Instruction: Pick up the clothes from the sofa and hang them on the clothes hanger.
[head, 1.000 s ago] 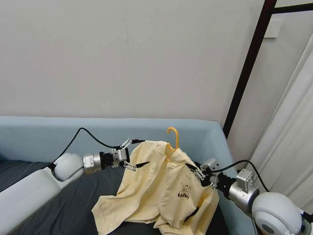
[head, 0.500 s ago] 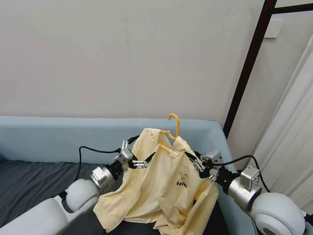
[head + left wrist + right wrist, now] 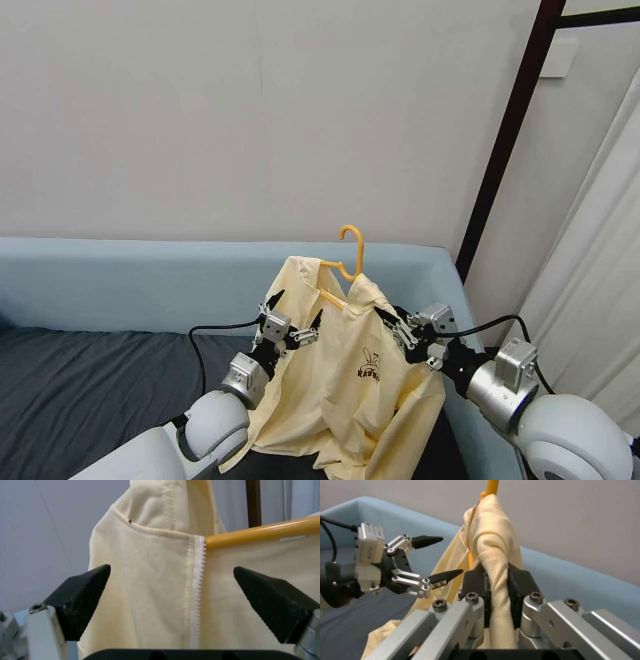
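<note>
Pale yellow cloth, the jacket (image 3: 350,385) on its orange hanger (image 3: 352,250), is held up over the sofa (image 3: 100,280). My right pincer (image 3: 403,333) clamps one shoulder to carry it. My left pincer (image 3: 292,320) gapes wide at the zip, gripping nothing, placed to steady it.

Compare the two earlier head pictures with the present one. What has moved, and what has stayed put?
The left gripper, open, swung in to the robot's right, closer to the yellow jacket. The jacket and its orange hanger rose, so the cloth hangs straighter above the sofa. The right gripper stayed shut on the jacket's shoulder.
</note>
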Robot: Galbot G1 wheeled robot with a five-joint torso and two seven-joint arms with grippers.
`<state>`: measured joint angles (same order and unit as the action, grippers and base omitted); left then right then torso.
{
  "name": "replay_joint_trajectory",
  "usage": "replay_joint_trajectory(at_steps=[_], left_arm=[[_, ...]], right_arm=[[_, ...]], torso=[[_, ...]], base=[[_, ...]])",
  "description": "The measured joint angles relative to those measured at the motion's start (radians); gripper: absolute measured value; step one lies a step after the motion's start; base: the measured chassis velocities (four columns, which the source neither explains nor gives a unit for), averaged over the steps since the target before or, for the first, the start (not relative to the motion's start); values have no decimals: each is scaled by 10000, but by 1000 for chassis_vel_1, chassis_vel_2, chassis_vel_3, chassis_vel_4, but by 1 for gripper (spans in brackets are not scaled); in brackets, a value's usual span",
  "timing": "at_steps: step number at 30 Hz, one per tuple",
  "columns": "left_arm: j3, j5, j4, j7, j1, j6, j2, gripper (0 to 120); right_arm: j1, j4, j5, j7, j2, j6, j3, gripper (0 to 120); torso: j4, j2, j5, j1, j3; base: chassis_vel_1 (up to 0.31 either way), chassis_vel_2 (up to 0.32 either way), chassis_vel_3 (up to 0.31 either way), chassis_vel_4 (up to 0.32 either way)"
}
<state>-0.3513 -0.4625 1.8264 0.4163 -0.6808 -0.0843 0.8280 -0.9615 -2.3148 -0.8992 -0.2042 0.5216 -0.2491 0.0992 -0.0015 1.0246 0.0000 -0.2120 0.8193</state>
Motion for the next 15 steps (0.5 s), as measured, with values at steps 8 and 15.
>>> replay_joint_trajectory(at_steps=[8,15], left_arm=[[-116,309,-468,165,191,15,393,81],[-117,432,-620,192,213,-6,464,54]], right_arm=[[-12,-65,-78,-17,36,-22,-4,8],[29,4,-95,-43,40,-29,-27,8]], torso=[[0,0,-1,0,0],[1,-1,-1,0,0]], base=[[0,0,0,0],[0,0,0,0]])
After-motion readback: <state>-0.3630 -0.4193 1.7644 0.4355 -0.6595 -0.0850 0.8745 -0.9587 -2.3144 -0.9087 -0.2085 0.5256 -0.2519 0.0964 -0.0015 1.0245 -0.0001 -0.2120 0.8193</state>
